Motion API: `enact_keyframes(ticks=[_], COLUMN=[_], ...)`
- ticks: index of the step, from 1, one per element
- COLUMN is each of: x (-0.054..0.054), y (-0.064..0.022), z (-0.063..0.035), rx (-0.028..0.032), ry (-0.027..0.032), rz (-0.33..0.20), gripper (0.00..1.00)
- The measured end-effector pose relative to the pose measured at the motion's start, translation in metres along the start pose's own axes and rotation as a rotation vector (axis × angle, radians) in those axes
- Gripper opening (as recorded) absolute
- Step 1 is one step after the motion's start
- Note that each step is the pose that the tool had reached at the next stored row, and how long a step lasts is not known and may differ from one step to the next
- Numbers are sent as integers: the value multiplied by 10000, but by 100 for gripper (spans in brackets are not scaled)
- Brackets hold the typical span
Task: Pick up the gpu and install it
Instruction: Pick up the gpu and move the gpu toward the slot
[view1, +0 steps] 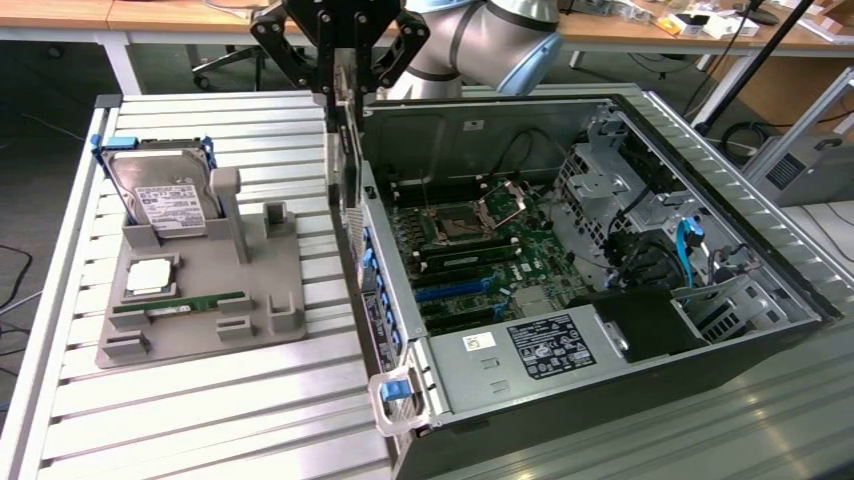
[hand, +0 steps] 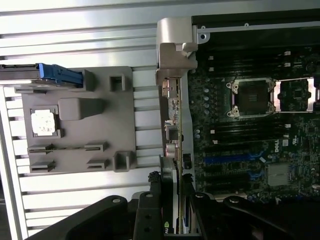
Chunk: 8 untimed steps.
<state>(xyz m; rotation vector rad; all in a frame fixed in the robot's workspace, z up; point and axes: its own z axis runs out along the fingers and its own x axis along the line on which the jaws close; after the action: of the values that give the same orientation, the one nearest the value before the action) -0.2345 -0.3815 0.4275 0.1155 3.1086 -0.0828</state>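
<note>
While in fingers (hand: 147, 215), gpu (hand: 172, 127) vertical, bracket (hand: 175, 50) at far end

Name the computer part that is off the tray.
The thin dark expansion card with silvery end bracket, gripped in the pincer; the others sit on the grey tray.

The gpu (hand: 172, 115) hangs edge-on between the jaws (thin dark board, silvery bracket at one end), above the open computer case's (view1: 467, 140) edge.

Exterior high, oblique, wrist down past pincer (hand: 175, 187) (nearer), 2 share motherboard (view1: 491, 238)
</note>
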Motion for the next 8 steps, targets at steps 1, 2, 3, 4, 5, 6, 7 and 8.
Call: enact_keyframes(ticks=[1,2,3,4,5,6,7,8], x=[-7,-12,-22,-27,-32,-36,-41,-47], y=[0,0,1,1,2,2,2,3], z=[1,2,3,4,5,5,6,7], rx=[0,0,-1,-1,0,0,-1,0], ry=[0,-1,-1,-1,0,0,0,0], rz=[1,0,1,1,0,1,1,1], gripper=[27,27,27,27,27,27,27,27])
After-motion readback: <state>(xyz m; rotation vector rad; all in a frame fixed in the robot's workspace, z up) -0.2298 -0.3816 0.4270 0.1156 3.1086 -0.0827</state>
